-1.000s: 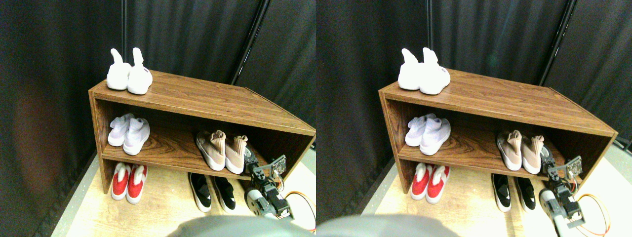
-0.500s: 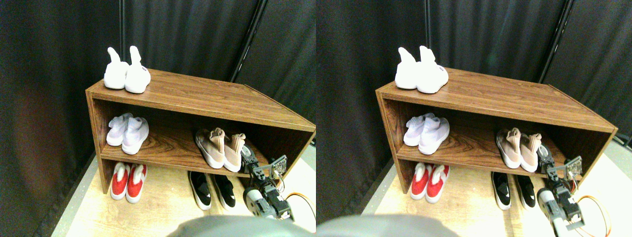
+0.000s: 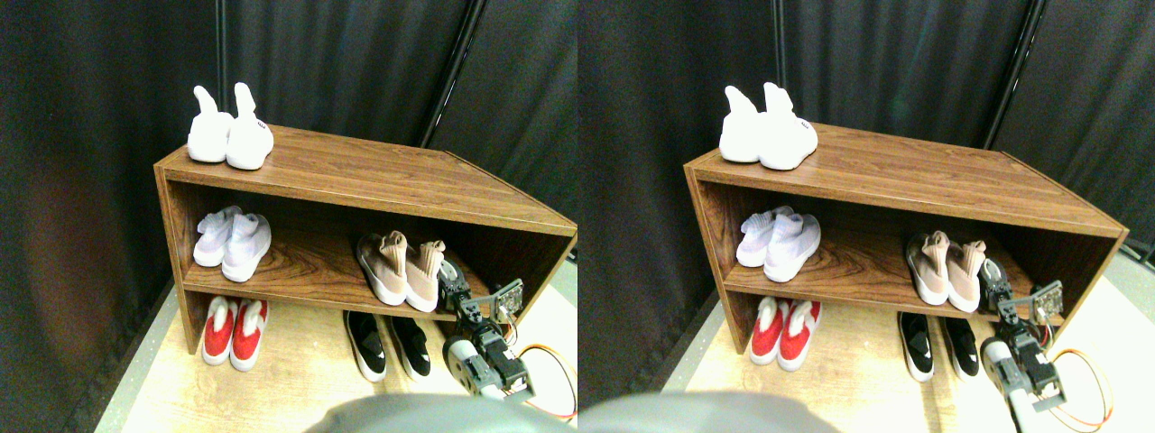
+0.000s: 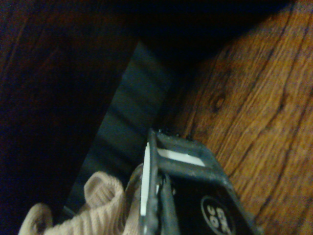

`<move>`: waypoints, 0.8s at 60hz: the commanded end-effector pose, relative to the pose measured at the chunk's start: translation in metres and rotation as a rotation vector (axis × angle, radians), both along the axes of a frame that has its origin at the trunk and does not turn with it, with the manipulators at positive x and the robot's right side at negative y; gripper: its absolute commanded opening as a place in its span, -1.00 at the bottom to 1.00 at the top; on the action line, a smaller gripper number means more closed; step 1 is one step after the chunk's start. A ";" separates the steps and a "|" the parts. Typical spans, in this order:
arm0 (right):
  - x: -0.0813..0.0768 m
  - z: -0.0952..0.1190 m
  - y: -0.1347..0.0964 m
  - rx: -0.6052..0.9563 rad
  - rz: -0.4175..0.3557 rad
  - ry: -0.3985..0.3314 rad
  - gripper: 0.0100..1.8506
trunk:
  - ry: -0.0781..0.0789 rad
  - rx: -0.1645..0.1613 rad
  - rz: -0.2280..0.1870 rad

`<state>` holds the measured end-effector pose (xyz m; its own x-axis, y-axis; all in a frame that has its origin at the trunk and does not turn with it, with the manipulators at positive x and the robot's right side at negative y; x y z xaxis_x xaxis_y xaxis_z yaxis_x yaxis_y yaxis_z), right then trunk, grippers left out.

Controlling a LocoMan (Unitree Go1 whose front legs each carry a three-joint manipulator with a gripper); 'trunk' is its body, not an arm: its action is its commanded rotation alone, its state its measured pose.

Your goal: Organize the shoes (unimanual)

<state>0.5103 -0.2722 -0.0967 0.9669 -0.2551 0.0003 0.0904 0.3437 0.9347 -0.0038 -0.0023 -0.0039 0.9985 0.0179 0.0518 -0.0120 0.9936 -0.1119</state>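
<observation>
The beige-tan shoes (image 3: pixel 401 269) stand side by side, heels forward, at the right of the rack's middle shelf (image 3: pixel 307 271). Under them, on the floor, the black shoes (image 3: pixel 388 345) sit as a pair. My right gripper (image 3: pixel 448 274) reaches onto the middle shelf close against the outer side of the right beige shoe. In the wrist view the dark gripper (image 4: pixel 154 161) fills the lower part, and the ribbed beige cuff (image 4: pixel 105 198) lies right against it, over the wood-grain shelf board (image 4: pixel 254 107). Whether the cuff is gripped does not show.
The wooden rack (image 3: pixel 361 171) carries an all-white high-cuff pair (image 3: pixel 230 131) on top at the left. A pale pair (image 3: pixel 233 242) sits left on the middle shelf, a red-and-white pair (image 3: pixel 232 329) below on the floor. An orange cable (image 3: pixel 552 361) trails behind my arm. Dark curtains hang behind.
The camera has held still. My gripper has edged a little further onto the shelf beside the right beige shoe. The shoes keep their places.
</observation>
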 end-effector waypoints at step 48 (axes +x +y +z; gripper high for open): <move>-0.115 0.025 -0.015 -0.003 0.247 -0.188 -0.94 | 0.042 0.026 -0.029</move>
<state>0.3972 -0.2921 -0.0767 0.9888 -0.0418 0.1432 -0.1203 0.3437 0.9313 -0.0042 -0.0045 -0.0059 0.9990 -0.0202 0.0410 0.0229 0.9975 -0.0672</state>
